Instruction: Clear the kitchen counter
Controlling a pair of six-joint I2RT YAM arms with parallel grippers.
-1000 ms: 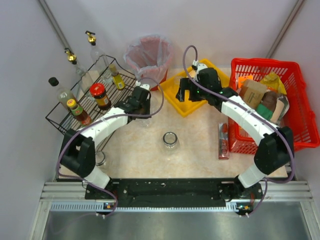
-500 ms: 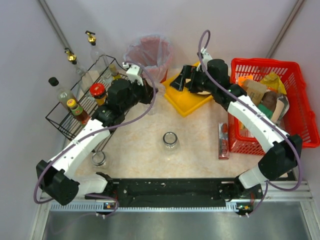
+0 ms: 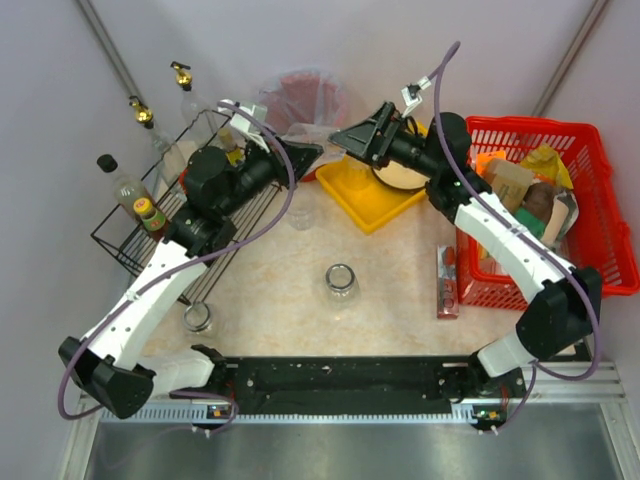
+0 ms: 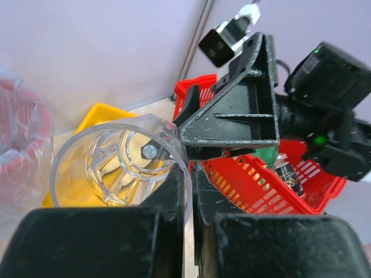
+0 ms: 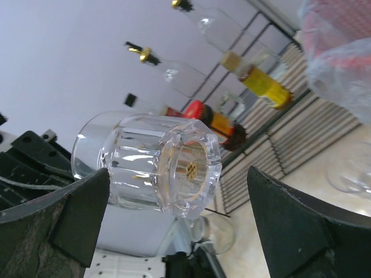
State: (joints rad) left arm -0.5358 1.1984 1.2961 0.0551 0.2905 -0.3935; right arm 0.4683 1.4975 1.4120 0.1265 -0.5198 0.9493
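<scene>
Kitchen counter [image 3: 400,250], the pale marble top in front of both arms, is only partly cleared. An open jar [image 3: 340,281] stands near its middle, another small jar [image 3: 197,318] sits by its left near edge, and a flat packet [image 3: 447,281] lies against the red basket [image 3: 610,255].

Above the far side of the counter, a clear tumbler [image 4: 104,165] hangs in the air on its side. The left gripper [image 3: 305,153] has its jaws pinched on the tumbler's wall at the rim, one finger inside and one outside. The tumbler's thick base points at the right gripper [image 3: 348,138], whose jaws are spread as wide as they go. In the right wrist view the base sits in the gap between those fingers. How far they already reach along the tumbler cannot be told.

This looks like a handover from the left arm to the right. The tumbler is probably bound for the right side, where the yellow tray [image 3: 352,195] and the basket are. Next, the right jaws should slide on around the tumbler's body and close firmly. Only then should the left jaws let go, because smooth glass passed in mid-air could slip and drop.

Behind the arms are a wire rack [image 3: 120,240] of bottles and a bin [image 3: 300,95] with a liner.
</scene>
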